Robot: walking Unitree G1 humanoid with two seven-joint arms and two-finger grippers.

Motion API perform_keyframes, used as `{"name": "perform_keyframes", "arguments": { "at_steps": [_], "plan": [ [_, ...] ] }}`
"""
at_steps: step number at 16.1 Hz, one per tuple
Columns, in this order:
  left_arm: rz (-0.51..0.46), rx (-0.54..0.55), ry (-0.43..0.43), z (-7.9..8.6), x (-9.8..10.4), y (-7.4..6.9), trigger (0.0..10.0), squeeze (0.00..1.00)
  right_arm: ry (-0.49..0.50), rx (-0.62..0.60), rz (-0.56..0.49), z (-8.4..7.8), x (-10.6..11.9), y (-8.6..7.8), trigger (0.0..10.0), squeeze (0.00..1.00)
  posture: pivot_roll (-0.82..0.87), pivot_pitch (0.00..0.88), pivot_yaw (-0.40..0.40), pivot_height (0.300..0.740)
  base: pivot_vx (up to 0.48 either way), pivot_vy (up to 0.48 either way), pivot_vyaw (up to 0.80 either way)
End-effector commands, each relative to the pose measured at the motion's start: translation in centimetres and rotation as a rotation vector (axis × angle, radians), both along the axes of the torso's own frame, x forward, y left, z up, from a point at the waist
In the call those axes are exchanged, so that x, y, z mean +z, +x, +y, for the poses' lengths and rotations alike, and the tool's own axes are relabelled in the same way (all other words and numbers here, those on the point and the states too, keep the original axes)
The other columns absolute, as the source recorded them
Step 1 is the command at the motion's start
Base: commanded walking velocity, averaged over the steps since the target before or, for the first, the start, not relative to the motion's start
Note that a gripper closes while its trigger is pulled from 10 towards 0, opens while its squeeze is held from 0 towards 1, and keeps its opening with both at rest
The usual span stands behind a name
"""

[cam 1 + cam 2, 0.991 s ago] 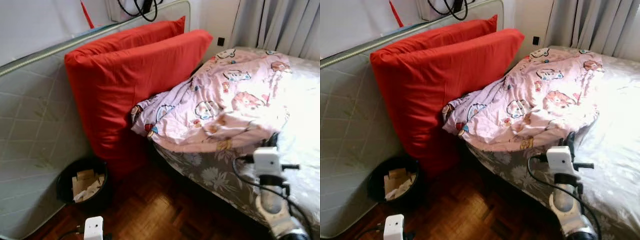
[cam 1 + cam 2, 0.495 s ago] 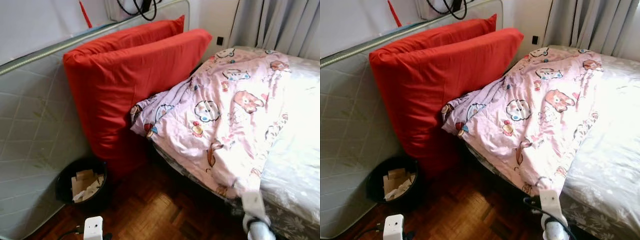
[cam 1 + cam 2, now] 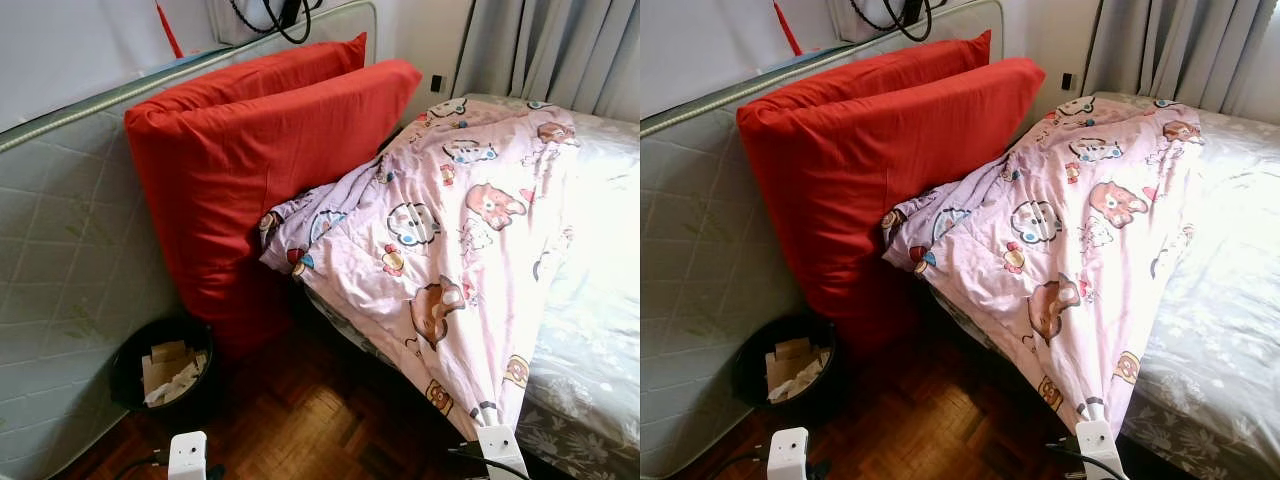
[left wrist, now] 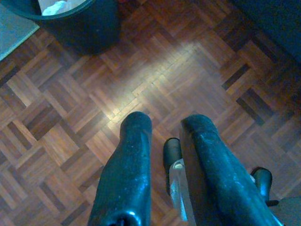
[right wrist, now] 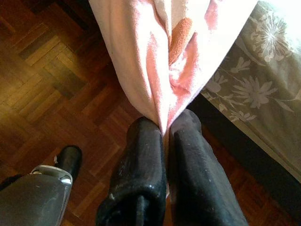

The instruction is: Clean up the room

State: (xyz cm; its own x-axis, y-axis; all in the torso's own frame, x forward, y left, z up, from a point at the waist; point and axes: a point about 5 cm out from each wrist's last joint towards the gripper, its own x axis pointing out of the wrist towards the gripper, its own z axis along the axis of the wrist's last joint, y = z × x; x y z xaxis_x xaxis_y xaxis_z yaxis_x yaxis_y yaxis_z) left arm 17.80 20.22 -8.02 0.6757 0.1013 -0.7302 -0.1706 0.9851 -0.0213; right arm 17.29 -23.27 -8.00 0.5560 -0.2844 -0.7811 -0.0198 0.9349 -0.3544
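Note:
A pink cartoon-print blanket [image 3: 440, 220] lies across the bed [image 3: 600, 330], and one corner of it is drawn down over the bed's near side toward the floor. My right gripper [image 5: 165, 125] is shut on that corner, the cloth pinched between its black fingers [image 5: 146, 160] just above the parquet. Its white wrist unit [image 3: 500, 450] shows at the bottom edge below the hanging corner. My left gripper [image 4: 164, 125] hangs idle over the wood floor, open and holding nothing.
Two big red cushions [image 3: 260, 150] lean on a grey mattress [image 3: 60, 230] standing against the wall. A black bin [image 3: 165, 365] with paper scraps sits at their foot on the parquet floor [image 3: 310, 420]. Grey curtains [image 3: 560, 50] hang behind the bed.
My right arm has dropped from the bed's edge to the bottom of the view, dragging the blanket's folded edge open and down over the side of the bed. The left arm is still.

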Motion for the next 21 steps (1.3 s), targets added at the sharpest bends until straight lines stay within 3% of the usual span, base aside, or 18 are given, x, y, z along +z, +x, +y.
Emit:
{"name": "perform_keyframes", "arguments": {
  "at_steps": [1,5,6,7,8,21],
  "plan": [
    [0.012,-0.013,0.012,0.18,-0.06,-0.13,10.0,0.00,0.014,0.007,0.059,0.31,-0.70,-1.31,10.0,0.00,-0.04,0.000,0.067,0.740,0.000,0.000,0.00],
    [0.014,-0.014,0.013,0.15,-0.07,-0.14,10.0,0.00,0.016,0.001,0.059,0.20,-0.70,-1.37,10.0,0.00,-0.04,0.000,0.068,0.740,0.000,0.000,0.00],
    [0.015,-0.016,0.014,0.12,-0.08,-0.13,10.0,0.00,0.014,-0.002,0.062,0.06,-0.70,-1.43,10.0,0.69,-0.04,0.000,0.068,0.740,0.000,0.000,0.00],
    [0.015,-0.017,0.014,0.12,-0.08,-0.13,10.0,0.00,0.013,-0.005,0.063,-0.01,-0.69,-1.46,10.0,0.75,-0.04,0.000,0.068,0.740,0.000,0.000,0.00],
    [0.014,-0.017,0.014,0.12,-0.07,-0.12,10.0,0.00,0.013,-0.006,0.064,-0.05,-0.70,-1.49,10.0,0.78,-0.04,0.000,0.068,0.740,0.000,0.000,0.00],
    [0.011,-0.017,0.016,0.13,-0.04,-0.07,10.0,0.00,0.011,-0.017,0.082,-0.29,-0.87,-2.03,10.0,0.76,-0.04,0.000,0.066,0.740,0.000,0.000,0.00]
  ]
}}
